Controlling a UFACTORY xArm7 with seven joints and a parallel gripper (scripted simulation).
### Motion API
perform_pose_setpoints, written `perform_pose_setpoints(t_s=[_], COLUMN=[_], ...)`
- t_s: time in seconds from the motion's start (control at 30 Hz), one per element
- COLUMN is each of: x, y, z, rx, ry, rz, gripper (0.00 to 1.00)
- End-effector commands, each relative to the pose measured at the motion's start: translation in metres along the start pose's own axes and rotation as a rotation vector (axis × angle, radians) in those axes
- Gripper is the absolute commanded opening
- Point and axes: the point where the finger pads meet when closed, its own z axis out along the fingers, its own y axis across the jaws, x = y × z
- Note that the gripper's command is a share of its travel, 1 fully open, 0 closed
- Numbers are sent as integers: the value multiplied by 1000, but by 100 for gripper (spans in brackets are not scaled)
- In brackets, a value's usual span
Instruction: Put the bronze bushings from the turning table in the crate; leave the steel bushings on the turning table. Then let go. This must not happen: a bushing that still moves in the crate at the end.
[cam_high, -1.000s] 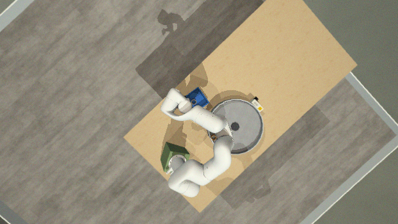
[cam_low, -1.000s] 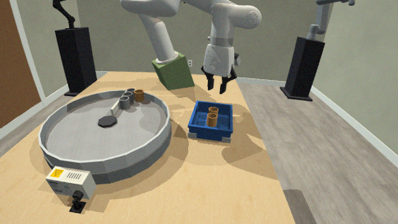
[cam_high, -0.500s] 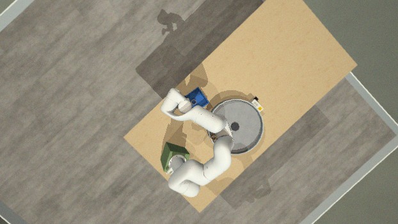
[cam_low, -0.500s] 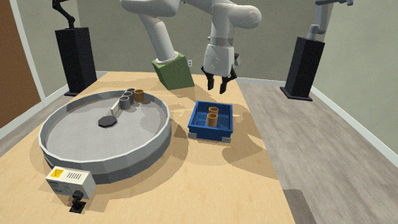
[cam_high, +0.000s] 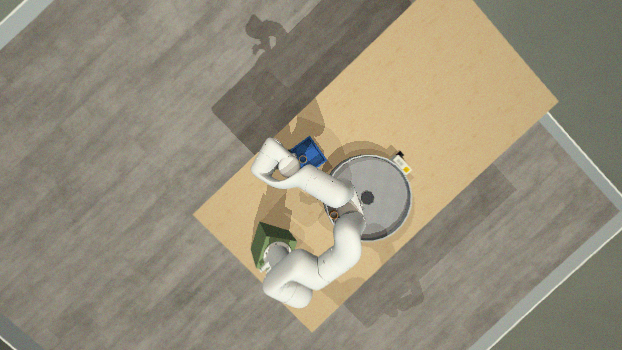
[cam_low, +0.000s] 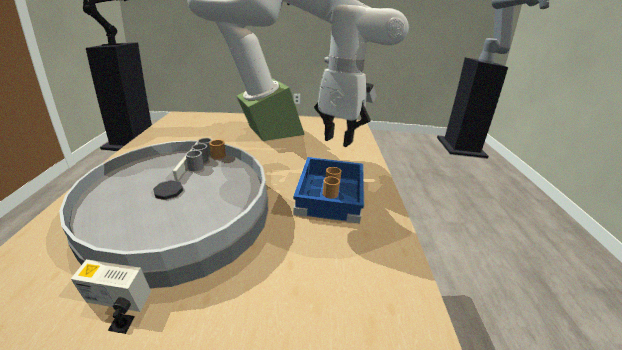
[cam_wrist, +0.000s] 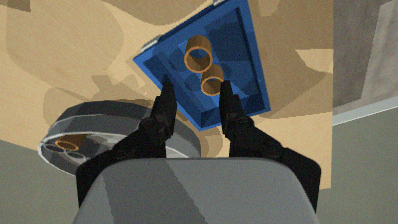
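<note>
The blue crate (cam_high: 316, 151) (cam_low: 326, 201) (cam_wrist: 259, 60) holds two upright bronze bushings: one nearer the exterior camera (cam_low: 331, 189) (cam_wrist: 196, 43) and one behind it (cam_low: 334, 171) (cam_wrist: 213, 73). My gripper (cam_low: 338, 140) (cam_wrist: 197, 93) is partly open and empty, above and behind the crate in the exterior view. The grey turning table (cam_high: 387, 200) (cam_low: 130, 220) (cam_wrist: 102, 120) carries another bronze bushing (cam_low: 217, 151) (cam_wrist: 77, 140) at its far edge. Beside it stand three steel bushings (cam_low: 194, 162) in a row. In the top view the arm hides the gripper and steel bushings.
A thin pale bar (cam_low: 180, 167) lies over the turning table beside the steel bushings, near the dark hub (cam_high: 367, 197) (cam_low: 168, 189). A white box (cam_high: 401, 164) (cam_low: 111, 282) with a yellow label stands outside the rim. The arm's green base block (cam_high: 256, 246) (cam_low: 275, 116) is at the table's far end.
</note>
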Motion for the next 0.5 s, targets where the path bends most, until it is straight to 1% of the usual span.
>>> perform_pose_setpoints(t_s=[0.0, 0.47], x=[0, -2], y=[1, -2], z=[-2, -2], rx=[-3, -3], ry=[0, -1], rz=[0, 8], gripper=[48, 47])
